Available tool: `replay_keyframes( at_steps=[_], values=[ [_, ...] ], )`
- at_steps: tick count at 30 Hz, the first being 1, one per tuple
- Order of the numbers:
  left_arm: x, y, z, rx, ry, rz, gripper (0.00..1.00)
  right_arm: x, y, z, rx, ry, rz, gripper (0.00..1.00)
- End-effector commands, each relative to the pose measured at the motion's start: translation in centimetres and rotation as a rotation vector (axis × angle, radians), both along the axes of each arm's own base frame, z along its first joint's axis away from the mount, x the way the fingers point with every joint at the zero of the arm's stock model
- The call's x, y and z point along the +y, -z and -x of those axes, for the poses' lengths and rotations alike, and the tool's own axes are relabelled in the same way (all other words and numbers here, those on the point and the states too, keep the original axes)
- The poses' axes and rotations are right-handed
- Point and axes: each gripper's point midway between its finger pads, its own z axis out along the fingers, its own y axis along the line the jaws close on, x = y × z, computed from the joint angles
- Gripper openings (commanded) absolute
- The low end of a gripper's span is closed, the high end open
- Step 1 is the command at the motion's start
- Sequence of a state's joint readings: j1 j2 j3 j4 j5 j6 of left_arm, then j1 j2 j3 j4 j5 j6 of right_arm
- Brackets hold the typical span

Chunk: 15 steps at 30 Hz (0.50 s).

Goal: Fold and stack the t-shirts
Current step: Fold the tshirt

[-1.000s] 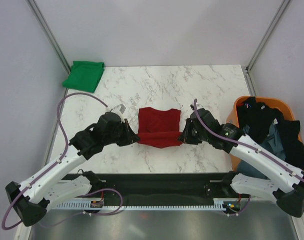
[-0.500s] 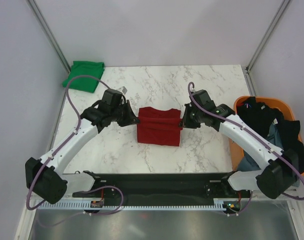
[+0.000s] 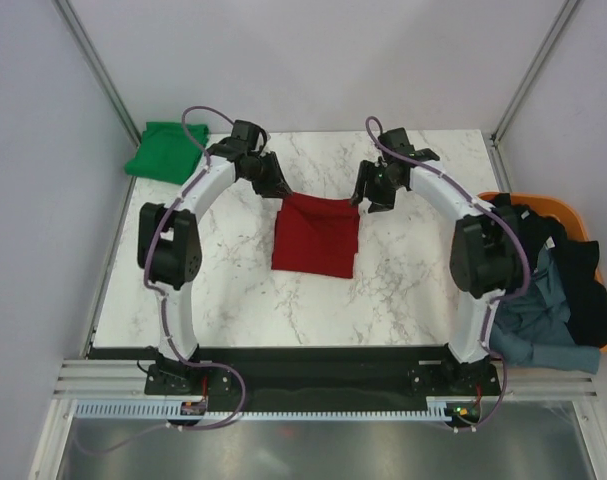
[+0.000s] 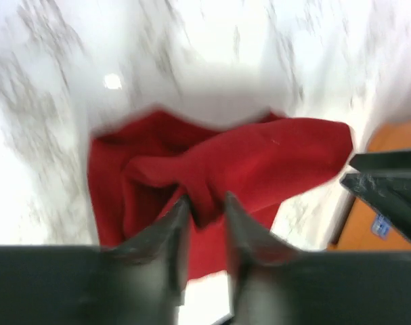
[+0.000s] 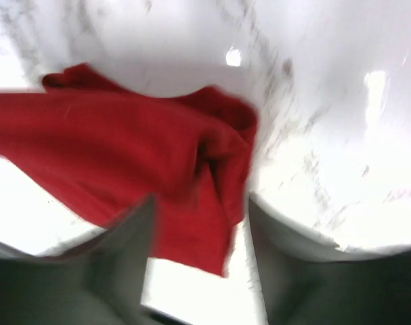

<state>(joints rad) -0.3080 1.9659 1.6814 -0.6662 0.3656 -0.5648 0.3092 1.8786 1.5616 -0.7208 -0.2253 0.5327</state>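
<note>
A dark red t-shirt [image 3: 316, 240] lies folded into a rectangle in the middle of the marble table [image 3: 233, 290]. My left gripper [image 3: 280, 190] hovers at its far left corner, my right gripper [image 3: 366, 200] at its far right corner. In the left wrist view the left gripper [image 4: 204, 203] is open a little, a ridge of the red t-shirt [image 4: 273, 162] lying loose between its tips. The right gripper [image 5: 200, 203] is open wide over the red t-shirt's [image 5: 110, 149] rumpled corner. A folded green t-shirt [image 3: 166, 150] rests at the far left corner.
An orange basket [image 3: 543, 200] stands off the table's right edge, holding a black garment [image 3: 518, 240] and a grey-blue one [image 3: 543, 320] that spills over its near side. Grey walls close in the table on the left, back and right.
Both arms have swung away from me, from the red t-shirt's near part to its far corners. Both grippers, shut on the cloth before, have opened. The shirt now lies flatter.
</note>
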Motion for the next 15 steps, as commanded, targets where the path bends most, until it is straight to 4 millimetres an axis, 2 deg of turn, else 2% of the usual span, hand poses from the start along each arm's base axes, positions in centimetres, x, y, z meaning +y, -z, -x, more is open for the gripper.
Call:
replay_keyframes(
  at_steps=[1, 2, 3, 4, 5, 6, 7, 8, 9, 10, 11, 12, 13, 14, 15],
  values=[
    [1.1, 2.0, -5.0, 0.035, 0.018, 0.033, 0.36, -0.9, 2.3, -3.7, 0.032, -0.066, 0.037, 0.72],
    [1.1, 2.4, -5.1, 0.062, 0.022, 0.031, 0.56, -0.8, 0.3, -5.4, -0.011, -0.071, 0.034, 0.77],
    [1.2, 2.8, -5.7, 0.069, 0.017, 0.025, 0.65, -0.7, 0.0, -6.0, -0.022, -0.08, 0.039, 0.8],
    [1.2, 2.3, -6.5, 0.053, 0.017, 0.029, 0.76, -1.0, -0.2, -6.5, -0.032, -0.081, 0.06, 0.82],
    [1.3, 2.0, -6.4, 0.054, 0.018, 0.024, 0.99, -1.2, -1.4, -6.7, -0.049, -0.077, 0.067, 0.82],
    [1.6, 1.5, -6.4, 0.039, 0.01, 0.009, 1.0, -1.3, -1.9, -6.6, -0.06, -0.077, 0.069, 0.82],
    [1.8, 1.3, -6.1, 0.038, 0.008, -0.002, 1.0, -1.4, -3.7, -6.3, -0.097, -0.071, 0.058, 0.82],
    [2.0, -0.2, -5.8, 0.002, 0.011, -0.009, 1.0, -1.3, -3.2, -5.4, -0.088, -0.067, 0.055, 0.82],
    [2.3, -0.5, -5.6, -0.009, 0.012, -0.022, 1.0, -1.0, -3.6, -4.8, -0.098, -0.066, 0.043, 0.82],
    [2.7, -0.3, -4.7, 0.005, 0.01, -0.033, 1.0, -0.6, -5.9, -3.9, -0.152, -0.069, 0.014, 0.82],
    [2.9, -2.1, -4.0, -0.033, 0.01, -0.038, 1.0, 0.9, -4.9, -2.5, -0.145, -0.081, -0.032, 0.81],
    [3.1, -2.9, -3.7, -0.058, 0.003, -0.046, 1.0, 2.2, -5.4, -1.5, -0.159, -0.102, -0.072, 0.81],
    [3.3, -2.0, -2.4, -0.035, 0.007, -0.06, 1.0, 3.3, -6.9, -0.4, -0.195, -0.12, -0.117, 0.8],
    [3.2, -4.2, -1.4, -0.082, 0.005, -0.05, 1.0, 5.7, -6.2, 1.2, -0.183, -0.162, -0.166, 0.79],
    [3.1, -3.3, -0.3, -0.069, 0.008, -0.048, 1.0, 6.9, -6.1, 2.1, -0.178, -0.18, -0.187, 0.79]
  ],
)
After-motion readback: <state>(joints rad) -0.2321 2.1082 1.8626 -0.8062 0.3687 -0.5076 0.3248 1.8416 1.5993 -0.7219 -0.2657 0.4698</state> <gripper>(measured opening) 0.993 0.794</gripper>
